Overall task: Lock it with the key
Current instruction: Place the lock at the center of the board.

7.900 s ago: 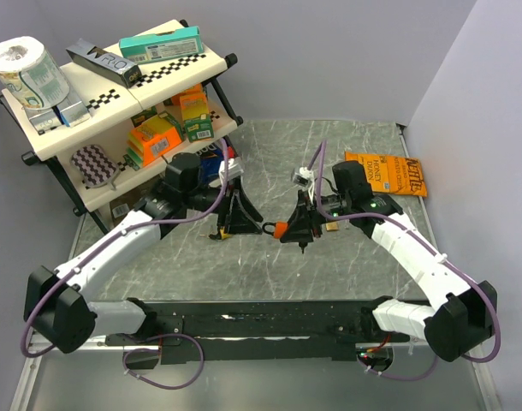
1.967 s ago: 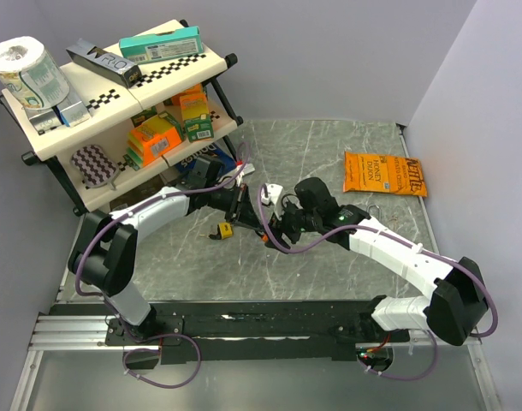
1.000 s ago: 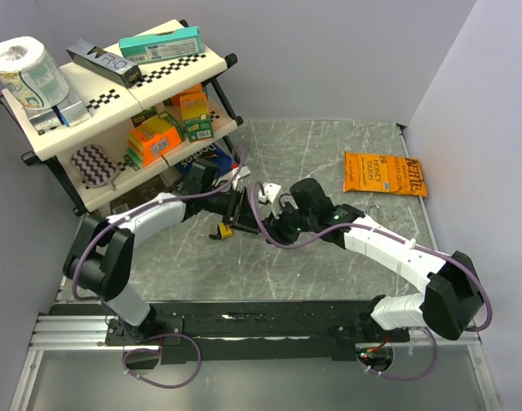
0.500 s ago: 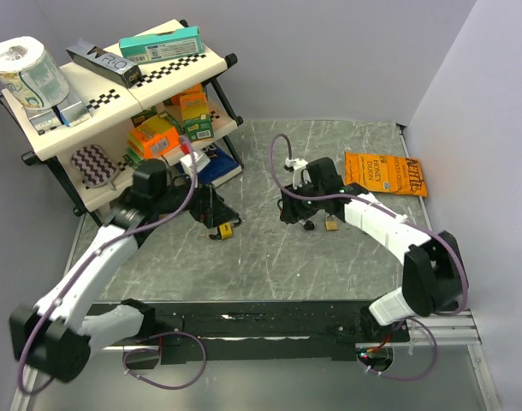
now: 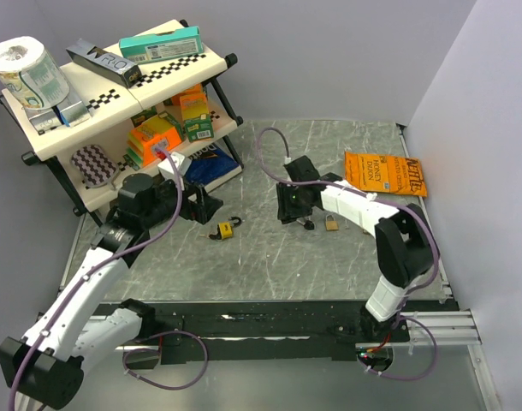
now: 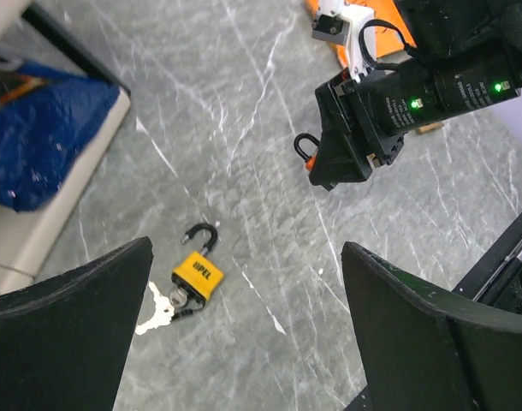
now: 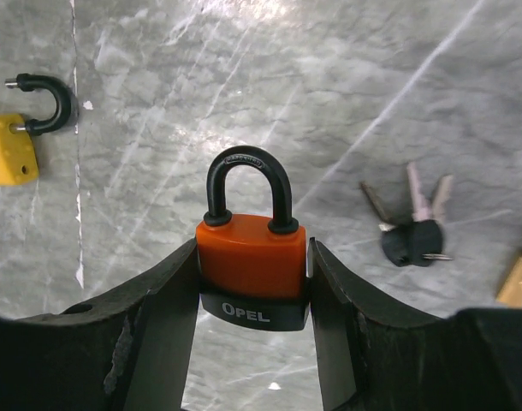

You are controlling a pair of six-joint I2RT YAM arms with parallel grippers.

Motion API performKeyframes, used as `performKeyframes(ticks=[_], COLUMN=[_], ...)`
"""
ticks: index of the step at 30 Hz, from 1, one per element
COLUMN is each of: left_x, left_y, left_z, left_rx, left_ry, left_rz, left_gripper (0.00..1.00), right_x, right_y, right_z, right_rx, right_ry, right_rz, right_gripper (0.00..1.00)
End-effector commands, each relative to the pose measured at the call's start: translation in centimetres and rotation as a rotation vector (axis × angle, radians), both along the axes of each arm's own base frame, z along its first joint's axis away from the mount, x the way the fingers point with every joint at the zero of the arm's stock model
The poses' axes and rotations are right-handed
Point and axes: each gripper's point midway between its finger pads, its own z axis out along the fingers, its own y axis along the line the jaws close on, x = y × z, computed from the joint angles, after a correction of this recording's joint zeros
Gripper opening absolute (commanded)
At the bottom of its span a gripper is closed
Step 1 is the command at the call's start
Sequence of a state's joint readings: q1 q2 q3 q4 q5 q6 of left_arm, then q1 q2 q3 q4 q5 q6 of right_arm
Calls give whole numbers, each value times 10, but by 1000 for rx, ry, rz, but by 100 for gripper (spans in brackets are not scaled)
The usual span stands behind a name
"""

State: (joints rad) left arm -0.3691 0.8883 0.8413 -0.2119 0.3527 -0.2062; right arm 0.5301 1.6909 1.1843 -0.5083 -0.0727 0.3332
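Note:
My right gripper (image 5: 287,208) is shut on an orange padlock (image 7: 252,253) with a black base, gripping its body from both sides; the black shackle is closed. It hangs low over the table, and its shackle shows in the left wrist view (image 6: 306,147). A bunch of black-headed keys (image 7: 411,233) lies just right of it (image 5: 308,225). A yellow padlock (image 5: 224,229) lies on the table with its shackle open and a silver key (image 6: 158,310) in its keyhole. My left gripper (image 5: 203,205) is open and empty, above and left of the yellow padlock (image 6: 197,272).
A brass padlock (image 5: 331,224) lies right of the keys. An orange snack bag (image 5: 385,171) lies at the back right. A two-level shelf (image 5: 115,128) with boxes and a blue bag (image 5: 211,164) stands at the left, close behind my left gripper.
The arms, close together at the centre a second ago, have drawn apart. My left gripper has pulled back left toward the shelf. My right gripper still holds the orange padlock, now lower over the table.

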Motion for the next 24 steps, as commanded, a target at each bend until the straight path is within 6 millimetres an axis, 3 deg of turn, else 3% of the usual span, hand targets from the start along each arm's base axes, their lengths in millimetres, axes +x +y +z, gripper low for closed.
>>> performKeyframes(ticks=[1, 10, 17, 21, 24], left_x=[7, 2, -1, -1, -3], left_y=[2, -6, -2, 0, 1], left_z=[3, -1, -4, -8, -14], left_rx=[-24, -35, -43, -40, -21], left_ry=[25, 70, 76, 80, 84], left_rz=[45, -4, 8, 11, 10], left_gripper=[96, 96, 96, 96, 96], right_x=[10, 11, 7, 9, 10], right_y=[13, 16, 13, 5, 5], right_z=[1, -23, -38, -44, -43], right_rx=[1, -27, -59, -94, -95], right_ry=[22, 68, 115, 111, 110], right_rz=[-82, -105, -141, -177, -181], right_gripper=[0, 0, 6, 30, 36])
